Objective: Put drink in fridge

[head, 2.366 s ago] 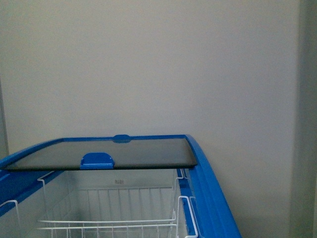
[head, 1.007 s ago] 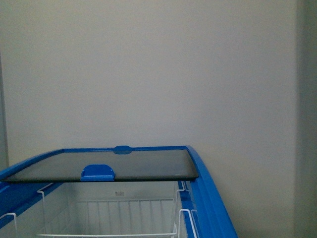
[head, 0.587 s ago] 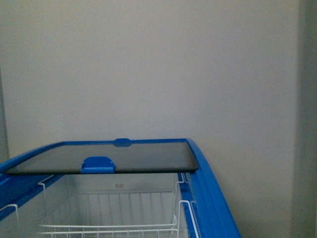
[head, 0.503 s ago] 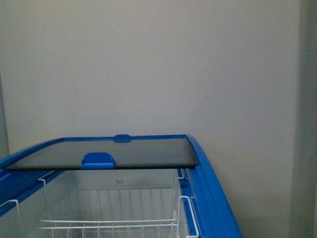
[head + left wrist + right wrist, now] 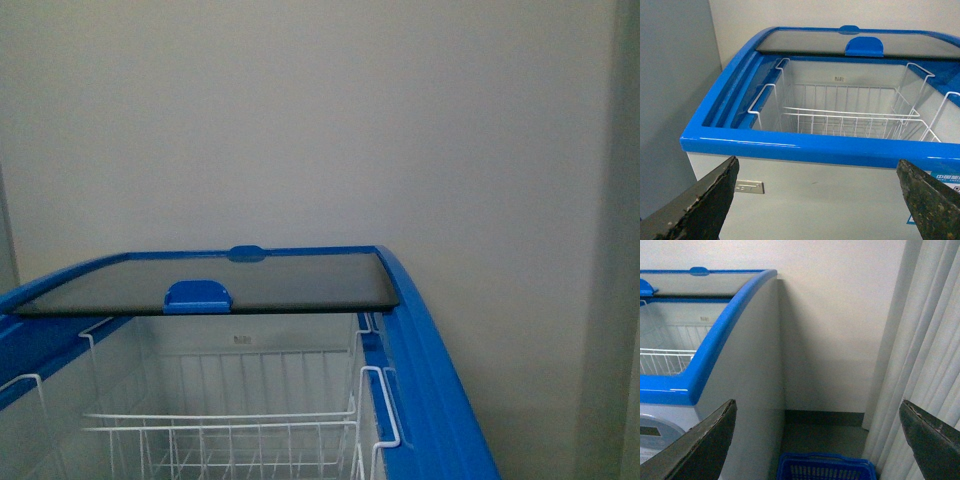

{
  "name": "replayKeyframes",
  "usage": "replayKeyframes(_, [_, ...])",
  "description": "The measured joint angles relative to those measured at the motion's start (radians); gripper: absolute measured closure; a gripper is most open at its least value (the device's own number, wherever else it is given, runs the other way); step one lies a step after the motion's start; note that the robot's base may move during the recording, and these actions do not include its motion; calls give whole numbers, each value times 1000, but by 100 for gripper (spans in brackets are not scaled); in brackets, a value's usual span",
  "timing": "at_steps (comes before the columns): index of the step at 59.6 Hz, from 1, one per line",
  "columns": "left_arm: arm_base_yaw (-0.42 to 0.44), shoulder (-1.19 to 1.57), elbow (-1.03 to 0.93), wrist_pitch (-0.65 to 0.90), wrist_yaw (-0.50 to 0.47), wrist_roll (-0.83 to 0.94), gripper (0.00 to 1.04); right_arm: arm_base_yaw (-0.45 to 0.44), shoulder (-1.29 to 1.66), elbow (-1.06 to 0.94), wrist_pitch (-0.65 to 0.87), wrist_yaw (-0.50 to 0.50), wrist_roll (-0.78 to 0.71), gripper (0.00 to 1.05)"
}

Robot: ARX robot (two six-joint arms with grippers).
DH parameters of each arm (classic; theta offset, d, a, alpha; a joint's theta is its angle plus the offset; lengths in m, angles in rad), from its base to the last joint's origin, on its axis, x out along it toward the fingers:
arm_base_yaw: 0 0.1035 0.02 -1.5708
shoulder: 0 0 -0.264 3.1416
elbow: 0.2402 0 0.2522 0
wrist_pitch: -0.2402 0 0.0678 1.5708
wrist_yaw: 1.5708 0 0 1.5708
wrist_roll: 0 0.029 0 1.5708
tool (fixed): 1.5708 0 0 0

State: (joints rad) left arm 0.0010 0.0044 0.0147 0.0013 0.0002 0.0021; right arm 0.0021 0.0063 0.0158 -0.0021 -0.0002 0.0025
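Looking across all three views, we cannot find the drink anywhere; neither arm carries it, so where it sits is unknown to us.

The left fingers [image 5: 695,210] stand spread wide with nothing between them, at the lower corners of the left wrist frame, and the right fingers [image 5: 700,445] are likewise apart and empty at the bottom corners of the right wrist frame.

The fridge [image 5: 805,147] fills the middle of the left wrist frame, its lid [image 5: 215,290] slid back toward the wall so the near half is open, with the wire basket [image 5: 850,117] exposed inside.

Our main worry is that we begin a placing move with no bottle in hand, wasting the reach. We judge a second risk to be either arm clipping the blue rim if we lower or swing while this close to the fridge front. A bottle dropped onto the wire grid could also tip between the bars.

Only the right wrist view shows the fridge's side, the curtain [image 5: 920,350] at right, and a blue crate [image 5: 825,467] at bottom centre on the floor. The front view sees no arms at all, only the lid, the far part of the basket and the wall.
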Motion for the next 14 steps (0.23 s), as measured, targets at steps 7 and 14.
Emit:
replayKeyframes(7, [0,0,0,0,0,0,8,0,0,0,0,0,0,7])
replayKeyframes(14, [0,0,0,0,0,0,8,0,0,0,0,0,0,7])
